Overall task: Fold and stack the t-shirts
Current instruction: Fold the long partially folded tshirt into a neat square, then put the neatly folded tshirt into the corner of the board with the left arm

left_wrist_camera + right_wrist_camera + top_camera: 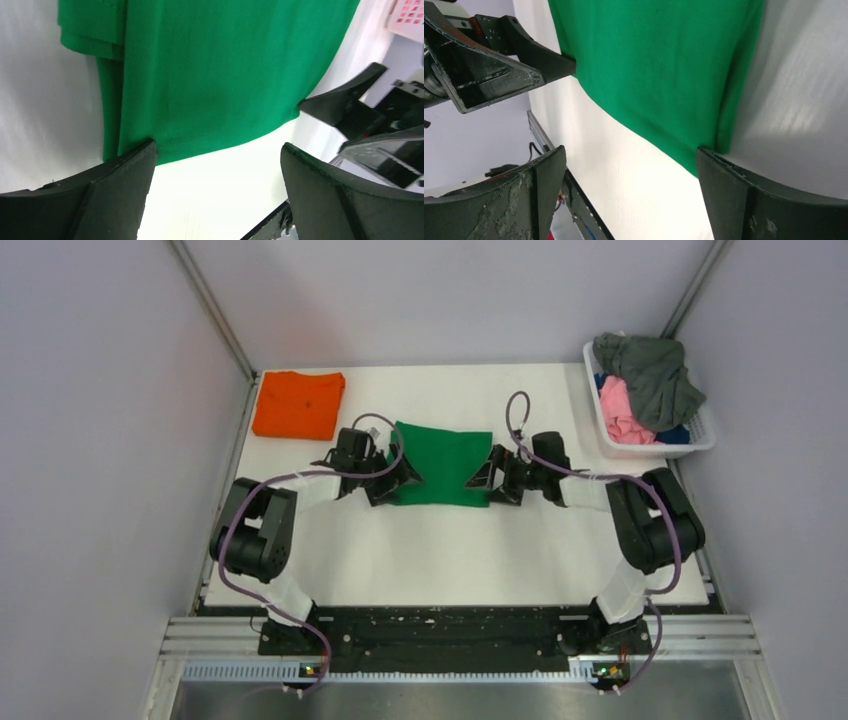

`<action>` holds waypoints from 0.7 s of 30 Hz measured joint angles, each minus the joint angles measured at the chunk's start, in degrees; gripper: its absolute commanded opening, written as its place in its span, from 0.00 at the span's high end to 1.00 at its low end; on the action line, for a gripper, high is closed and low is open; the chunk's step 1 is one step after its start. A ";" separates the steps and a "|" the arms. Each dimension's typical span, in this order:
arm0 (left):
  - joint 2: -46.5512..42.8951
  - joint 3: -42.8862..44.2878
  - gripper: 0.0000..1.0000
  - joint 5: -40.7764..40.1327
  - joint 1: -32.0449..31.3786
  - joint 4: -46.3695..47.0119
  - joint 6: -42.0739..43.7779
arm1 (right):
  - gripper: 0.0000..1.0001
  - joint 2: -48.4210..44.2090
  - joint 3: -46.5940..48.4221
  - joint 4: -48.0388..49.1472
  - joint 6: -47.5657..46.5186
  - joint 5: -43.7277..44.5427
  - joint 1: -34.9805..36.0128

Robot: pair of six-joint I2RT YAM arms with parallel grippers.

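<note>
Green t-shirt lies partly folded in the middle of the surface, slightly wider left to right, between the two arms. The left arm's fingers and the right arm's fingers, both spread wide and empty, flank its near corners and seemingly touch the hem. Each arm is equally near.

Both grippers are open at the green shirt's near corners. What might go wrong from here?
1. The left gripper and right gripper each have only one finger at the green shirt's layered edge. Closing may catch just the top layer, or nothing.
2. The near hem bows between them, so a lift could fold it crooked.
3. The grippers face each other across it, so moving inward risks a clash.
</note>
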 measured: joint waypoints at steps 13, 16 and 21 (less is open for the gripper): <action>-19.63 -0.39 0.01 -23.61 1.16 -12.98 5.18 | 0.01 -38.75 -0.94 -22.53 -12.04 24.61 -3.89; -14.64 4.02 0.05 -25.22 3.34 -12.31 7.67 | 0.01 -45.29 -3.89 -25.22 -13.86 32.92 -4.57; -3.32 12.31 0.06 -21.00 4.98 -13.09 11.67 | 0.01 -48.94 -7.26 -30.49 -15.43 39.15 -5.03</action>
